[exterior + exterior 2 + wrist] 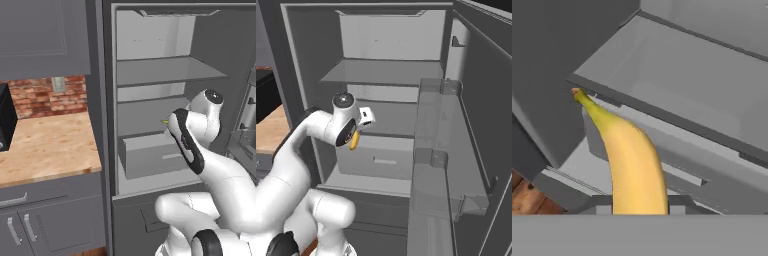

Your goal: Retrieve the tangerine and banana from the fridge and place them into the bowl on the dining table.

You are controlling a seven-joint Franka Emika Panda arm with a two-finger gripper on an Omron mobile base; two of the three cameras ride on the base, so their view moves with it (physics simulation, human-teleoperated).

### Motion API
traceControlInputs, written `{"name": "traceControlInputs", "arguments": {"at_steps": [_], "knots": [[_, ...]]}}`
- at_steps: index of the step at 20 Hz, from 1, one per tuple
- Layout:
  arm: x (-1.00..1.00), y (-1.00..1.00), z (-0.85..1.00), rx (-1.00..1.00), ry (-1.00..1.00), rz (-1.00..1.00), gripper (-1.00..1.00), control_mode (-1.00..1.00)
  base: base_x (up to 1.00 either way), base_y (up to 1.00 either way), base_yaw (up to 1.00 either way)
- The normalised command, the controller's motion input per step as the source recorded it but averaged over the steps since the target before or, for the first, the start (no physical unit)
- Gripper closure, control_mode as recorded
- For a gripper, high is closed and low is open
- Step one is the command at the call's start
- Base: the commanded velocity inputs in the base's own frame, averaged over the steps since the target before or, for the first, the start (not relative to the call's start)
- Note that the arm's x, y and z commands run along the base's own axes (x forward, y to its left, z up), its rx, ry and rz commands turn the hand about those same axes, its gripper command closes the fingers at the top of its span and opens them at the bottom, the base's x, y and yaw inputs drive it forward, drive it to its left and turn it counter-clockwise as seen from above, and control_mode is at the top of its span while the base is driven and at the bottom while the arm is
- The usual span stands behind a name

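Note:
The fridge stands open, with pale grey shelves and a drawer inside. My gripper hangs in front of the drawer, just outside the fridge body, and is shut on the banana. The yellow fruit runs from between the fingers to its stem end, which points at the drawer's front corner. From the left base view my forearm covers the hand, and a yellow tip of the banana peeks past it. The tangerine, the bowl and the dining table are out of view.
The fridge door is swung open to the right, its clear bins close beside the arm. Left of the fridge lie a wooden kitchen counter with grey cabinets below and a black appliance. Wooden floor lies below the fridge.

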Motion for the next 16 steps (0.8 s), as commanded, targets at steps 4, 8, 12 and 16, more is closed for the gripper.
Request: {"name": "traceControlInputs", "arguments": {"at_steps": [4, 8, 12, 16], "knots": [[-0.93, 0.26, 0.29, -0.1, -0.02, 0.01, 1.0, -1.0, 0.0, 0.0, 0.0], [-1.0, 0.03, 0.09, -0.01, 0.0, 0.05, 1.0, -1.0, 0.0, 0.0, 0.0], [-0.72, 0.12, 0.09, -0.03, 0.03, 0.08, 1.0, -1.0, 0.0, 0.0, 0.0], [-0.22, 0.14, 0.03, -0.05, 0.03, 0.1, 1.0, -1.0, 0.0, 0.0, 0.0]]}}
